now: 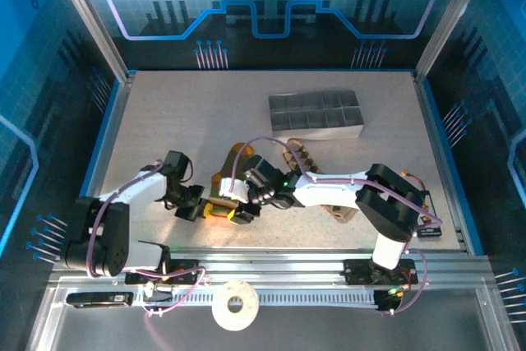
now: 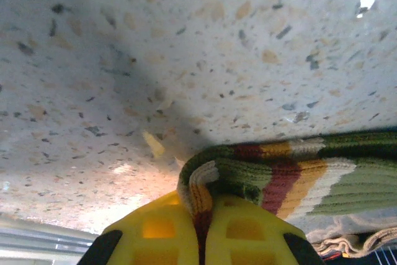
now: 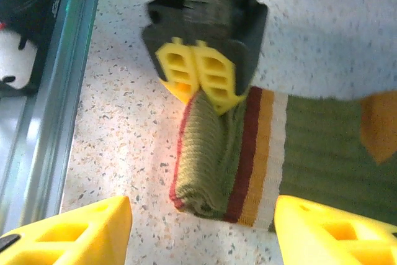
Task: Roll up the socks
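Found the olive-green sock [image 3: 236, 153] lying on the table [image 1: 181, 121] near the front edge, left of centre, between the two arms. Noted one end turned over into a short, thick roll, with a red, orange and cream band just behind it and the rest of the sock laid flat, running away toward the far side.

Recorded the left pincer [image 3: 201, 82] closed tight on the edge of that roll, with fabric nipped between its yellow fingers [image 2: 167, 234]. Judged this a pinning hold, meant to keep the turns from springing open.

Recorded the right pincer [image 3: 200, 215] with its fingers wide apart, straddling the roll from the opposite side and gripping nothing. Judged it positioned for a fresh hold on the roll while the left side keeps it secured.

Located the brown check sock [image 1: 300, 156] further right, partly hidden beneath the right arm. Could not tell whether it overlapped the green one.

Saw the grey tray [image 1: 316, 131] well apart at the far side, uninvolved.

Assessed the rolling as barely begun, with most of the green sock unrolled. Flagged one risk: soft knit slackening if both holds lapse together.
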Action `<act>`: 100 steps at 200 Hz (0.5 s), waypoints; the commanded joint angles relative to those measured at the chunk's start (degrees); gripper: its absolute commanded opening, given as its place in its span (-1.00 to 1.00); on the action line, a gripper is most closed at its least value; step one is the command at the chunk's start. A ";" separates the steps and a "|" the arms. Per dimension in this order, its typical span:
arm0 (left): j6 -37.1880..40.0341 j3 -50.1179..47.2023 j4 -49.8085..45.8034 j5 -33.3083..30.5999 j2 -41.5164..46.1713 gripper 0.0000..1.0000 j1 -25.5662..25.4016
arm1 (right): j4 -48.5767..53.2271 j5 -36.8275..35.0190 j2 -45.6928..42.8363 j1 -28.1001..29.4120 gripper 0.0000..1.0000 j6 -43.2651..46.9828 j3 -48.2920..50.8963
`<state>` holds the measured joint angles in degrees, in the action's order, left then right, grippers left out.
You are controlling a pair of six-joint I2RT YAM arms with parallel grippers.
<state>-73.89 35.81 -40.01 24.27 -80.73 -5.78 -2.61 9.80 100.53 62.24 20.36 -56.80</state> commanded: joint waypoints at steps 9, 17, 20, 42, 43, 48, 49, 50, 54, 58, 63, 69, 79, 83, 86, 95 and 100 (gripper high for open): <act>4.35 3.45 -7.02 -3.04 -5.40 -1.00 0.68 | -1.91 -8.94 2.05 2.29 0.27 4.67 -0.60; 4.89 3.95 -7.34 -3.26 -6.21 -1.00 0.60 | -1.81 -9.25 2.97 2.58 0.26 4.30 -1.65; 5.06 4.07 -7.36 -3.27 -6.47 -1.00 0.62 | -1.80 -9.45 3.26 2.66 0.26 4.21 -2.05; 5.49 4.66 -7.44 -3.60 -7.05 -1.00 0.46 | -1.26 -9.67 5.23 2.96 0.22 2.74 -4.59; 5.45 4.72 -7.53 -3.65 -7.02 -1.00 0.44 | -1.26 -9.65 5.30 2.97 0.22 2.71 -4.70; 5.47 4.87 -7.54 -3.78 -7.05 -1.00 0.37 | -1.03 -9.26 5.67 2.98 0.21 2.35 -5.19; 5.49 4.92 -7.54 -3.79 -7.02 -1.00 0.35 | -0.92 -9.14 5.79 2.98 0.21 2.25 -5.27; 5.46 4.94 -7.58 -3.79 -7.05 -1.00 0.34 | -0.87 -9.03 5.84 2.98 0.21 2.15 -5.35; 5.46 4.96 -7.58 -3.80 -7.00 -1.00 0.33 | -0.55 -8.89 6.19 2.94 0.20 1.87 -5.71; 5.51 5.03 -7.56 -3.80 -6.99 -1.00 0.26 | -0.19 -8.74 6.59 2.97 0.19 1.66 -6.08; 5.46 5.10 -7.55 -3.79 -6.99 -1.00 0.20 | 0.23 -8.50 7.05 2.98 0.18 1.32 -6.54; 5.49 5.25 -7.54 -3.79 -7.07 -1.00 0.16 | 0.69 -8.28 7.57 2.97 0.16 0.93 -7.02; 5.50 5.46 -7.58 -3.73 -7.17 -1.00 0.12 | 0.92 -7.84 8.29 2.98 0.12 0.30 -7.51; 5.46 5.53 -7.54 -3.71 -7.24 -1.00 0.08 | 0.99 -7.63 8.55 2.97 0.10 0.01 -7.68; 5.55 5.55 -7.54 -3.62 -7.27 -1.00 0.07 | 1.09 -7.47 8.73 2.96 0.08 -0.19 -7.82; 5.63 5.69 -7.45 -3.55 -7.34 -1.00 0.11 | 1.45 -7.17 9.26 2.93 0.01 -0.59 -8.31; 5.64 5.75 -7.45 -3.54 -7.36 -1.00 0.07 | 1.93 -7.24 9.70 2.90 -0.05 -1.06 -8.70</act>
<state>-68.93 40.80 -45.19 24.03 -86.76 -5.76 -2.50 1.78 108.07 64.84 21.41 -63.29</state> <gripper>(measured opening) 0.058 0.516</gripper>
